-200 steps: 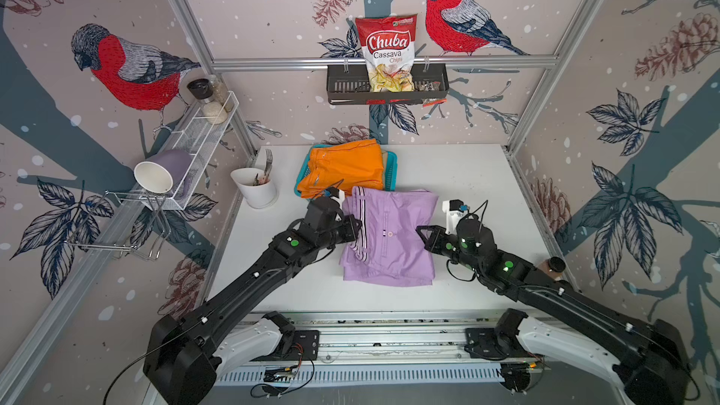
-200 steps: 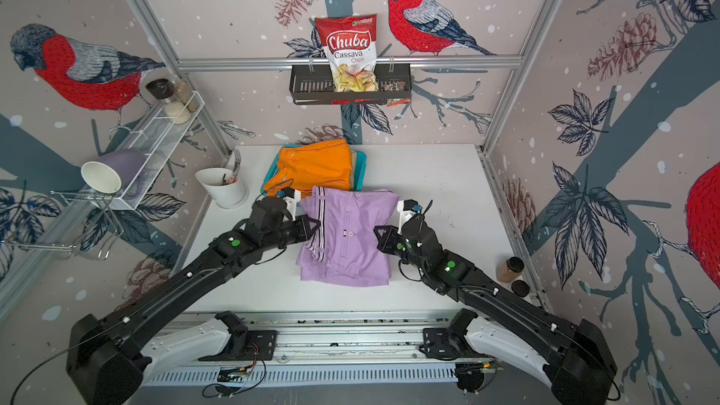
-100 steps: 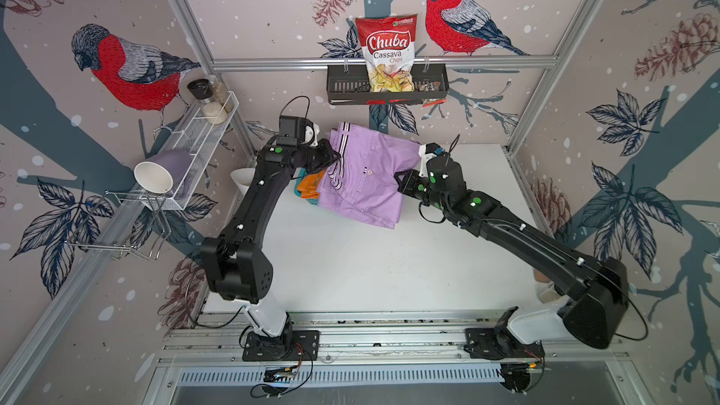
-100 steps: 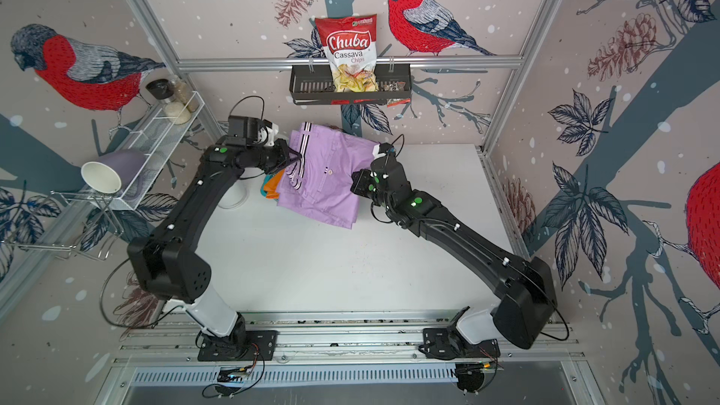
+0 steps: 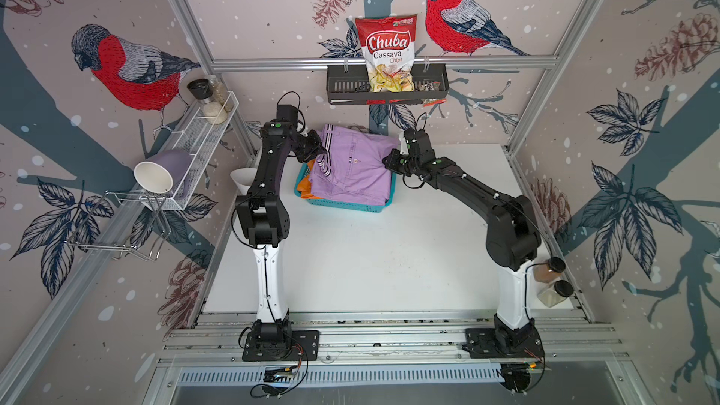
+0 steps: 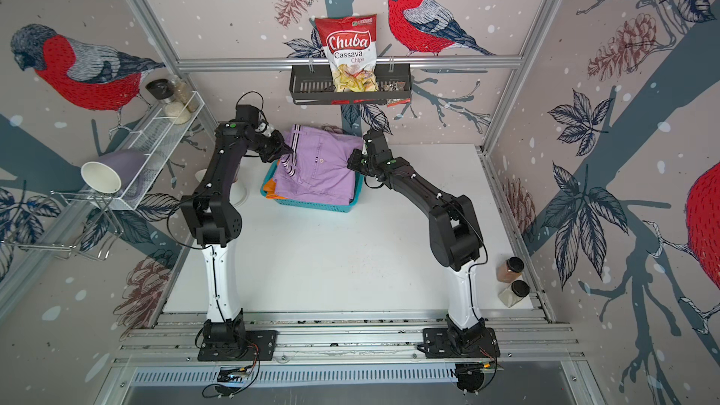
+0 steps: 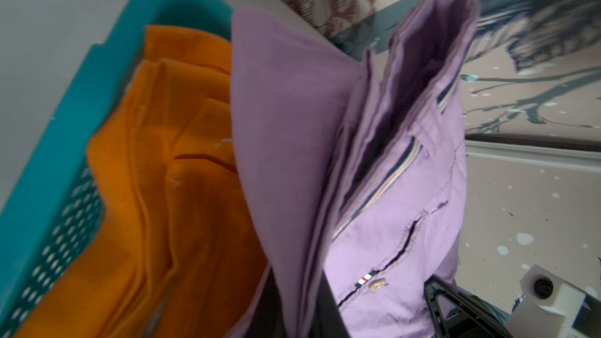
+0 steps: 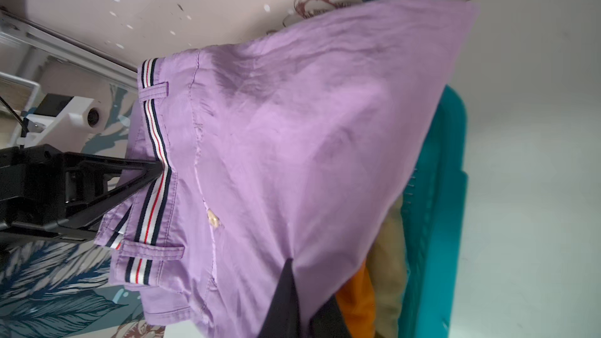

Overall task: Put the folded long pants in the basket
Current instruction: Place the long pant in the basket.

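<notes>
Lilac pants (image 5: 352, 167) tilted — waistband at left hand (image 5: 321, 151)

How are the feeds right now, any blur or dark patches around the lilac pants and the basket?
In both top views, sharp and evenly lit, no glare on the lilac pants or the basket. Left wrist: close and soft, the basket's rim and mesh smeared, the pants' inner folds dim. Right wrist: the striped trim crisp, the basket's wall blurred at the picture's edge.
</notes>
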You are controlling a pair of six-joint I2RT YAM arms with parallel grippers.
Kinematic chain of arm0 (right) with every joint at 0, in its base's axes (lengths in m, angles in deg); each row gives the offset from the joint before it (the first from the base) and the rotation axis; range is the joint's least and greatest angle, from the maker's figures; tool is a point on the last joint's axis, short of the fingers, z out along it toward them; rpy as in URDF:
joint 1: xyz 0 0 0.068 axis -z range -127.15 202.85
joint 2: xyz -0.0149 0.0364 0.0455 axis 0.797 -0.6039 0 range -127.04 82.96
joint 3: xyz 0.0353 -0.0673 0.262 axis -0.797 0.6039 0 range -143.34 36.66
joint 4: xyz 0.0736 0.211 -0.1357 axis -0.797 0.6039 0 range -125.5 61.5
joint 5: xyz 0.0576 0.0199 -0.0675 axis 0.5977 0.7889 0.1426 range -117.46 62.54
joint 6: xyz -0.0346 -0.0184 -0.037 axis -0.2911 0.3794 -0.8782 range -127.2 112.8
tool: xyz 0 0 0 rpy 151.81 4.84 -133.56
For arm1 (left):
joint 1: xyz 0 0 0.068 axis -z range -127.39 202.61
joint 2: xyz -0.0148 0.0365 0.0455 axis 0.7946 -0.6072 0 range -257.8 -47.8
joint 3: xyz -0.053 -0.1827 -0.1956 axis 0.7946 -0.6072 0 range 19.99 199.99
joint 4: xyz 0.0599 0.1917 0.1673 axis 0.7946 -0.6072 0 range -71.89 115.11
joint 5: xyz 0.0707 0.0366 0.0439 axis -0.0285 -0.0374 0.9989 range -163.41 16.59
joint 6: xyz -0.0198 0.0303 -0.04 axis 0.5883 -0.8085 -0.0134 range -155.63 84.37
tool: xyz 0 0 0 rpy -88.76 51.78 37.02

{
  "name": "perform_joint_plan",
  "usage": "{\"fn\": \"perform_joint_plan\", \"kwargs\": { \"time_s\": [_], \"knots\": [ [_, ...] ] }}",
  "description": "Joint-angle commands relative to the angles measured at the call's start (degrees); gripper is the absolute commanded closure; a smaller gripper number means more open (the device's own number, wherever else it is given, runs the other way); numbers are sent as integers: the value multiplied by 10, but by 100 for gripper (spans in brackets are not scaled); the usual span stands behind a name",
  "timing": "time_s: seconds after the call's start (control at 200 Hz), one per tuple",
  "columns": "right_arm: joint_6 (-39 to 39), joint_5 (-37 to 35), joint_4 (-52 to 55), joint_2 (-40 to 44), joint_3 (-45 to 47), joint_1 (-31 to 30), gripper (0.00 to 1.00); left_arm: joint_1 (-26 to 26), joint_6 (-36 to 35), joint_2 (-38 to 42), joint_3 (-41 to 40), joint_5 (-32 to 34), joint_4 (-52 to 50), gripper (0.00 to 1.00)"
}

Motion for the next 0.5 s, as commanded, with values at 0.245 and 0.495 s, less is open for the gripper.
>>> {"fn": "perform_joint_plan", "kwargs": {
  "time_s": [0.245, 0.495],
  "knots": [
    [-30, 11, 28, -82, -63, 4, 100, -33, -24, -54, -18, 1, -9, 100],
    [-48, -4, 32, -75, -54, 2, 78, -33, -40, -59, -13, 23, -14, 45]
  ]
}}
